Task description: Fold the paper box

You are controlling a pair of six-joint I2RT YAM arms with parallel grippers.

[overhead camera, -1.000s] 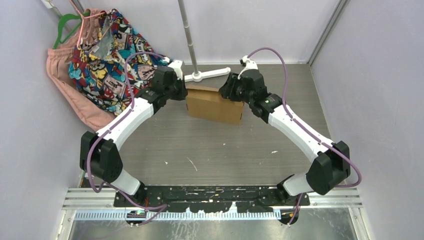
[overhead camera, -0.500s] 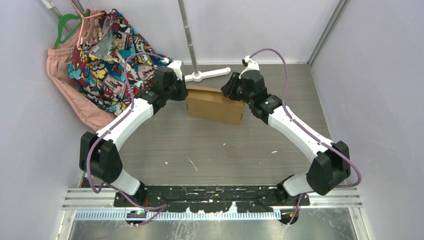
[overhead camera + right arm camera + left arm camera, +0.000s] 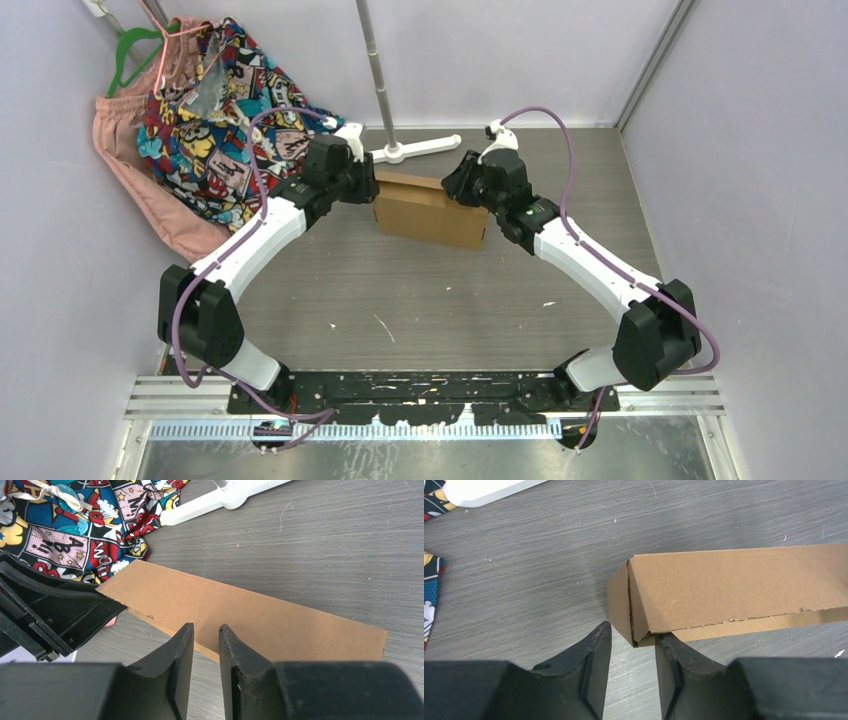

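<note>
Both arms rise from the rail (image 3: 420, 385) at the near edge of the surface (image 3: 400, 290) and bend inward, the left arm (image 3: 250, 240) and the right arm (image 3: 590, 262) meeting over the far middle. There the box (image 3: 428, 212) stands upright on the surface, folded shut into a tall brown carton, a little askew.

The left tool (image 3: 631, 632) is at the box's left end. Its fingers stand a narrow gap apart, with bare surface showing between them. The box's corner sits right at the mouth of that gap, close against one fingertip but not pinched. A rough, uneven seam runs along the long side of the box beside it.

The right tool (image 3: 206, 627) is at the box's right part, by its far edge in the top view. Its fingers are only a slim gap apart, and the box's edge shows across that gap with nothing clamped between them.

Just beyond the box lies a white stand (image 3: 415, 150), its pole (image 3: 375, 70) going up. At far left, a comic-print cloth (image 3: 210, 120) and a pink cloth (image 3: 140, 190) bunch against the wall below a green hanger (image 3: 128, 50).
</note>
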